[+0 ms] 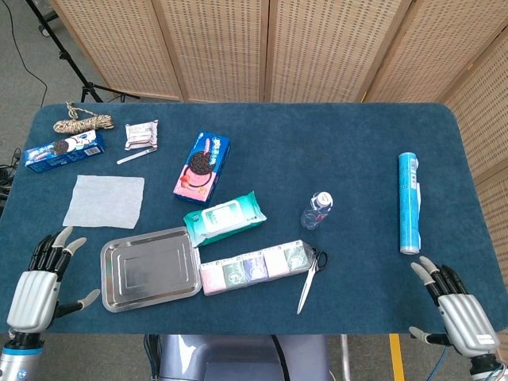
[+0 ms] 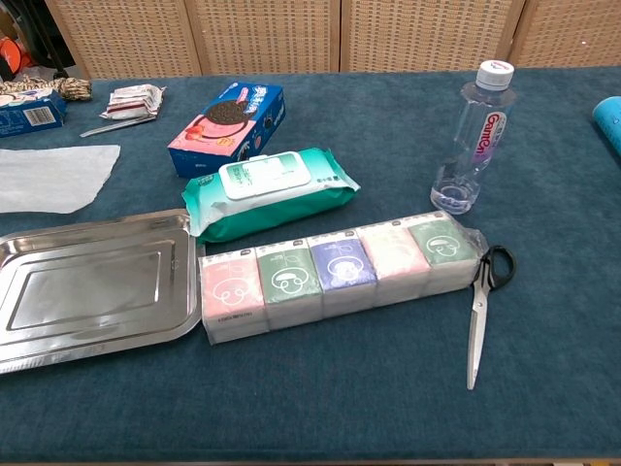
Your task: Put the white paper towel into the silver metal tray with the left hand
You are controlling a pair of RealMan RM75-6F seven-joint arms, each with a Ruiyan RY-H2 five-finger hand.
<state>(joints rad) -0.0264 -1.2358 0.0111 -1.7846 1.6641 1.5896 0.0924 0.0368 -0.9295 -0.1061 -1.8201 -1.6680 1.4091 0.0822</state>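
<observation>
the white paper towel (image 1: 104,201) lies flat on the blue worktop (image 1: 349,151), just beyond the silver metal tray (image 1: 150,269) on the left side. the left robot hand (image 1: 37,286) sits near the front-left corner, fingers spread, holding nothing — same for the right robot hand (image 1: 459,311) at front right. i'd say the towel is light, limp and thin, so pinch a near edge or corner and lift — it'll flop. readable text: "ganten" on the water bottle (image 2: 471,138).
</observation>
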